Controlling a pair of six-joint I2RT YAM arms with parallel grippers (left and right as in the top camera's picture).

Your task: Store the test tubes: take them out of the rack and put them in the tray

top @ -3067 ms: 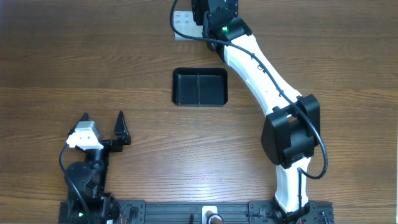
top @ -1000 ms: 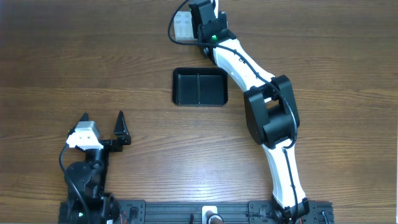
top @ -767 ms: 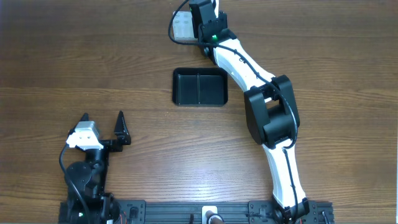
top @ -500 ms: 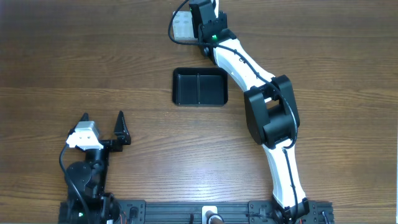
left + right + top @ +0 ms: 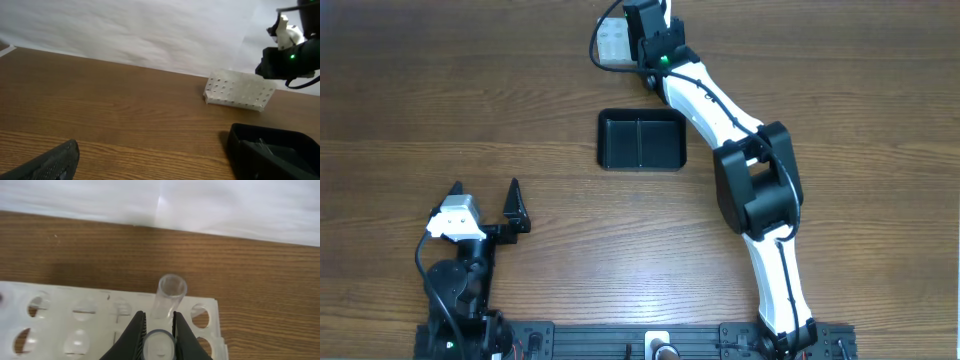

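A white perforated rack (image 5: 613,43) stands at the table's far edge. My right gripper (image 5: 156,332) hangs right over the rack (image 5: 70,322), its fingers shut on the rim of a clear test tube (image 5: 159,346). A second clear tube (image 5: 169,295) stands upright in a hole just beyond the fingers. The black two-compartment tray (image 5: 641,141) lies nearer than the rack, in the middle of the table. My left gripper (image 5: 485,203) rests open near the front left, far from both. The left wrist view shows the rack (image 5: 239,90) and the tray (image 5: 272,150) in the distance.
Bare wooden tabletop lies all around the tray and the left arm. The right arm (image 5: 720,110) stretches diagonally past the tray's right side. A white backdrop (image 5: 225,205) rises behind the table's far edge.
Since the earliest frame the right arm has folded its elbow inward and the gripper has shifted left over the rack. Over the last second the right gripper closed on the tube. The left arm stayed still.
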